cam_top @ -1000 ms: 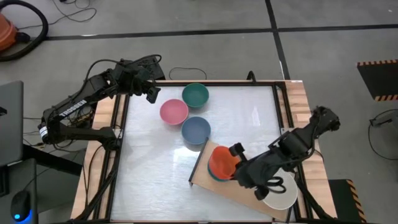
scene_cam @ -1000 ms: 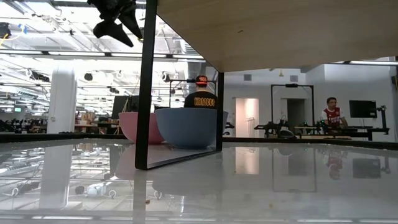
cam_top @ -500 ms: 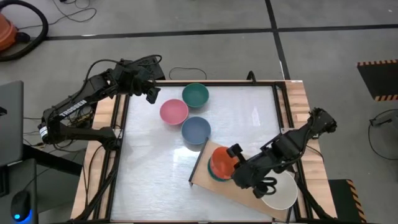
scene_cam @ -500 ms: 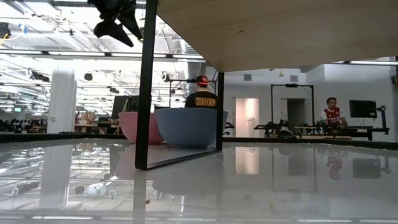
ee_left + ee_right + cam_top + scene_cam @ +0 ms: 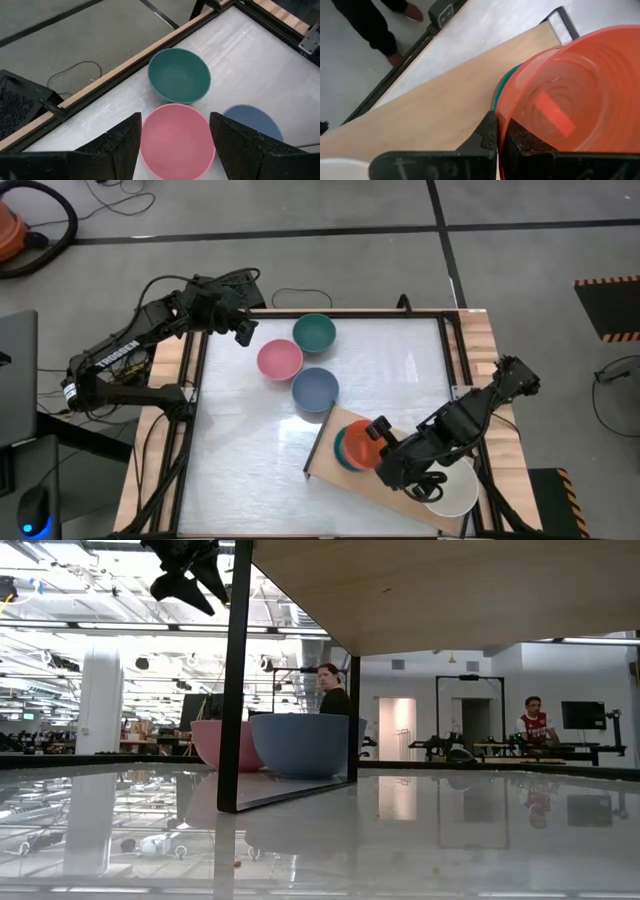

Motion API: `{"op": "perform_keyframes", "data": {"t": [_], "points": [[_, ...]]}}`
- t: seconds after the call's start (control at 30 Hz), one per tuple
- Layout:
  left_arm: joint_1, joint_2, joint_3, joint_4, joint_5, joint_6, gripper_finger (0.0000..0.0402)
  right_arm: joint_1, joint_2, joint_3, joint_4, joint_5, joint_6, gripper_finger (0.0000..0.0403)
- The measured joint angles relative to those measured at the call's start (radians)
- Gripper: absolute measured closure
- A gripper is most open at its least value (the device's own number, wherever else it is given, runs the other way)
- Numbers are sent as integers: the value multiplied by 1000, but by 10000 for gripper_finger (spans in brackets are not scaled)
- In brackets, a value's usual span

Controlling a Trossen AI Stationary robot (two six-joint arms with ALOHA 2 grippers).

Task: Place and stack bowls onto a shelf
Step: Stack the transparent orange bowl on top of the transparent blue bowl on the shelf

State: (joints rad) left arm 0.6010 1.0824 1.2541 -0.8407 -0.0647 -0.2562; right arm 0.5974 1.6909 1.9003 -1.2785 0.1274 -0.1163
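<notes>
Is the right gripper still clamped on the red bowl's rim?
Yes, the right gripper pinches the red bowl by its rim, above the shelf.

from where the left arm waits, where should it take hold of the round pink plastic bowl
Probably by the rim, coming from above. The round pink plastic bowl sits upright and open on the table, so its thin wall can go between two fingers. The rim arc nearest the left gripper looks best: the teal bowl and blue-grey bowl crowd the other side.
</notes>
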Motion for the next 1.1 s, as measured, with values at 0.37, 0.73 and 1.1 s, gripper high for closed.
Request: {"op": "perform_keyframes", "data": {"t": [0.37,0.73,1.1], "points": [[0,0,0,0,0,-17,182,-33,0,0,-27,2,-77,381],[0,0,0,0,-1,-15,182,-50,50,-5,-57,-22,-129,381],[0,0,0,0,-2,-12,182,-50,50,-5,-53,-22,-128,356]]}}
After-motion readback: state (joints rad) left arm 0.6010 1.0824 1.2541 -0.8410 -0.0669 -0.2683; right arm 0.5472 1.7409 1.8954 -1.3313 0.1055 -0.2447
